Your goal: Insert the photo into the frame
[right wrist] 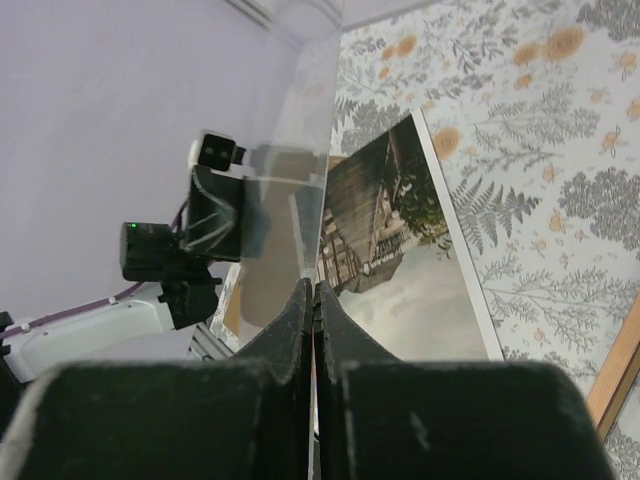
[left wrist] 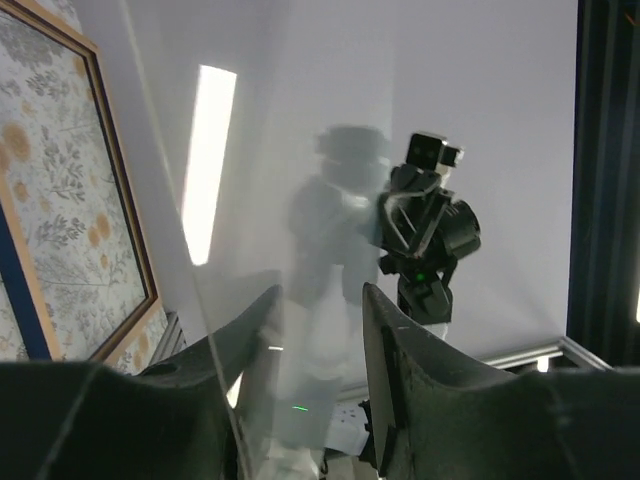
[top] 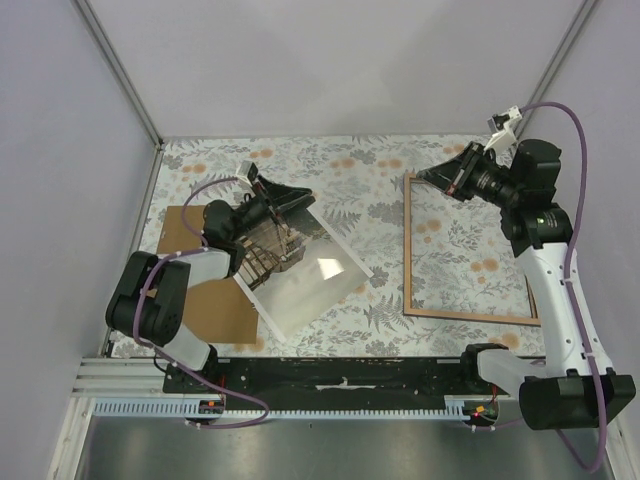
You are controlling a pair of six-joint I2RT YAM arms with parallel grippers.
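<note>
So the photo (top: pixel 318 275) lies slanted, left jaws spread high above it; the frame (top: pixel 470 317) sits well off to its right, by the pressed-together right jaws.

Arms (top: pixel 165 300) blk/white; purple cables (top: pixel 550 104); blk joints.

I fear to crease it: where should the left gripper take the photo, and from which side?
Probably by its far-left edge, at the hut end, coming in from the left. The photo is a thin, broad sheet, so only an edge fits between the fingers; the left gripper is high above the photo, jaws apart on either side of a clear sheet.
</note>
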